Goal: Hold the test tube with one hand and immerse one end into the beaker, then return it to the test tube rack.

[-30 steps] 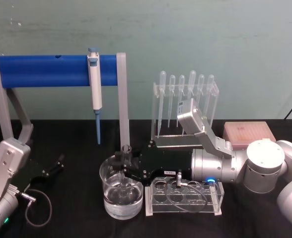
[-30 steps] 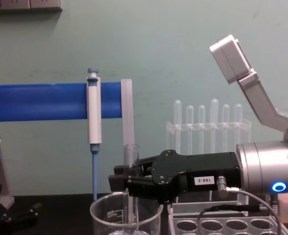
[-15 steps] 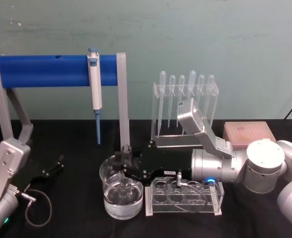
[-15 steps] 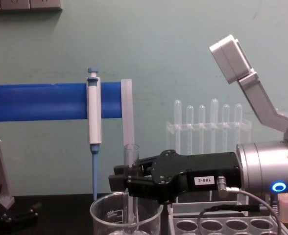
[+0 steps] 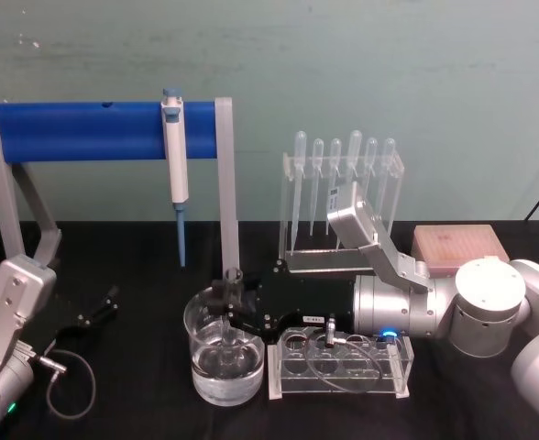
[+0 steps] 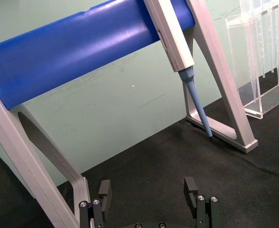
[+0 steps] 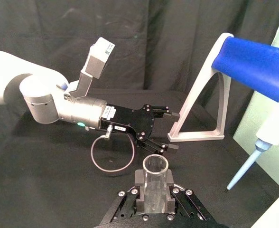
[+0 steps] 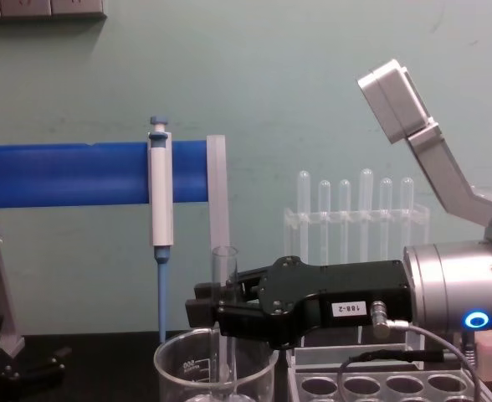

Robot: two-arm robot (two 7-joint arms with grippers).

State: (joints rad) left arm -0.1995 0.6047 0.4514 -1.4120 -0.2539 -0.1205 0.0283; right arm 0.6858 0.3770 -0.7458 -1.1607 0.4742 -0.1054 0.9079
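The black table (image 5: 132,266) bears beaker (image 5: 201,362), test tube rack (image 5: 343,378), pipette rack (image 5: 288,206), blue-barred stand (image 5: 86,131), pink box (image 5: 459,246).

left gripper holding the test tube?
No, the right gripper grips the test tube in the beaker; the left gripper rests open at left.

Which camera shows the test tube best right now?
Chest view: the test tube stands upright in profile, clamped by the right gripper, lower end inside the beaker. Head view catches its rim from above; right wrist view, its open mouth.
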